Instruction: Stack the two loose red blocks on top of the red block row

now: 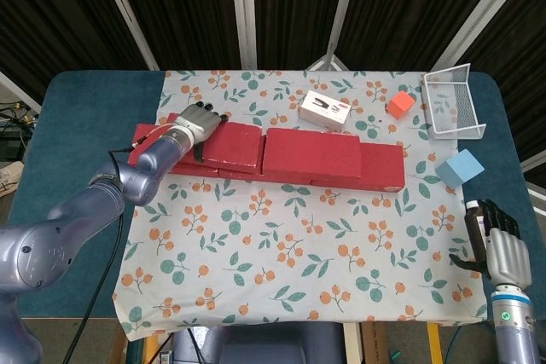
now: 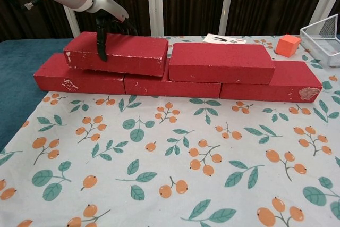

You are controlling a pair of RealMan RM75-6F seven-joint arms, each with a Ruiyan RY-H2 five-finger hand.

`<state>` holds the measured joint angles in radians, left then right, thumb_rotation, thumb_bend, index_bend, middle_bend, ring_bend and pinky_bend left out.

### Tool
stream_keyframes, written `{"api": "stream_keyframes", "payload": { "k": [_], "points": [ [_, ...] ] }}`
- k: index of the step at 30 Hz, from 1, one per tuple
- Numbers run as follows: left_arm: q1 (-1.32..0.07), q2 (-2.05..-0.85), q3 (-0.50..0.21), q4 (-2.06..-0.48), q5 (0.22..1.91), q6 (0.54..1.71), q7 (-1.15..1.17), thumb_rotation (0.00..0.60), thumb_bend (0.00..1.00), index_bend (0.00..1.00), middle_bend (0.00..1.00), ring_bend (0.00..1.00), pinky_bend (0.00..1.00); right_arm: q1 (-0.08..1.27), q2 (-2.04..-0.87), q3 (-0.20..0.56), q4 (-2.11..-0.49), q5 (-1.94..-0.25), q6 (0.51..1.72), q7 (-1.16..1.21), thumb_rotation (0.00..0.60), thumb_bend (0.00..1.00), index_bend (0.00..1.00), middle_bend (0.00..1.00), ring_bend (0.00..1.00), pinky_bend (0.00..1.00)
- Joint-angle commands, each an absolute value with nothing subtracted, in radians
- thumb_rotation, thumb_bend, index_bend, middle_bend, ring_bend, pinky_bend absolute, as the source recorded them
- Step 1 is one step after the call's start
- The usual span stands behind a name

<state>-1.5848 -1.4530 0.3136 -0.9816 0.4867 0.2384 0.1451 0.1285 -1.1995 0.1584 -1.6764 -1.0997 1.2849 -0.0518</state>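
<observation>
The red block row (image 1: 380, 168) (image 2: 79, 80) lies across the middle of the flowered cloth. One red block (image 1: 311, 155) (image 2: 223, 62) lies flat on top of the row, right of centre. My left hand (image 1: 194, 121) (image 2: 109, 20) grips the other red block (image 1: 232, 142) (image 2: 127, 54) at its left end, thumb (image 2: 101, 43) on the near face and fingers behind. That block sits low on the row's left part, slightly tilted, its right end close to the stacked block. My right hand (image 1: 496, 249) hovers above the table's near right corner, holding nothing, fingers apart.
Behind the row lie a white box (image 1: 324, 110) (image 2: 226, 39) and an orange cube (image 1: 400, 105) (image 2: 288, 45). A wire basket (image 1: 454, 104) (image 2: 324, 33) stands at the far right. A blue cube (image 1: 461, 167) sits right of the row.
</observation>
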Motion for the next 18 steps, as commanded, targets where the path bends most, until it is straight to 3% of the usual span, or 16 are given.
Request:
{"api": "stream_keyframes", "payload": {
  "k": [1,18],
  "points": [
    [-1.591,-1.457,0.320,-0.983,0.486,0.245,0.139,0.600,0.07,0.39,0.34,0.00,0.03,0.128,-1.199,0.160,-1.675,-1.100,1.285,-0.049,0.600,0.05,0.02,0.02,0.00,0.00],
    [-1.616,-1.485,0.367,-0.972,0.465,0.255,0.117,0.600,0.07,0.39,0.34,0.00,0.03,0.129,-1.196,0.158,-1.672,-1.103,1.277,-0.040,0.600,0.05,0.02,0.02,0.00,0.00]
  ]
}}
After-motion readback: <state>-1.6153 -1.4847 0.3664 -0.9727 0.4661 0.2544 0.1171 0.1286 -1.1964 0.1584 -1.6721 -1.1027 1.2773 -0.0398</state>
